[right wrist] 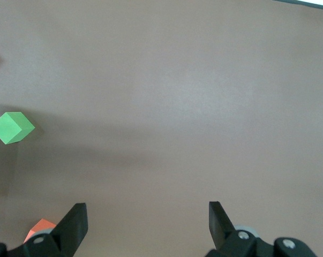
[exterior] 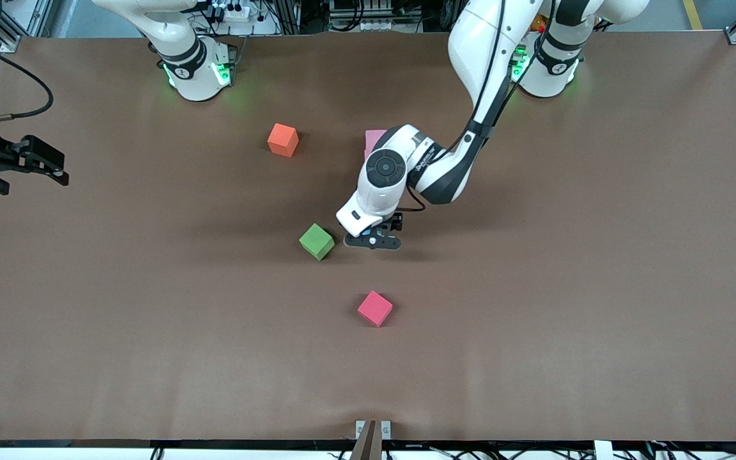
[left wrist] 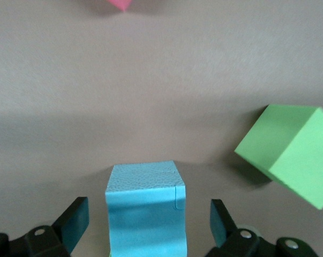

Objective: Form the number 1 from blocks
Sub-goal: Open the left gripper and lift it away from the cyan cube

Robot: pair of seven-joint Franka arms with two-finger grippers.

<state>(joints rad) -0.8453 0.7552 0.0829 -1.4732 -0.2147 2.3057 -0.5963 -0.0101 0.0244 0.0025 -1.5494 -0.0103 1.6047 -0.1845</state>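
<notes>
Light blue block (left wrist: 145, 209) sits between your left pincer's (left wrist: 148, 225) spread, untouching fingers beside the green block (left wrist: 287, 152); your right pincer (right wrist: 148, 227) waits wide open, empty

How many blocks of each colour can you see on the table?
Orange block: 1
Light pink block: 1, partly hidden by the left arm
Green block: 1
Red-pink block: 1
Light blue block: 1, between the open fingers of the left gripper
Total: 5 blocks
</notes>
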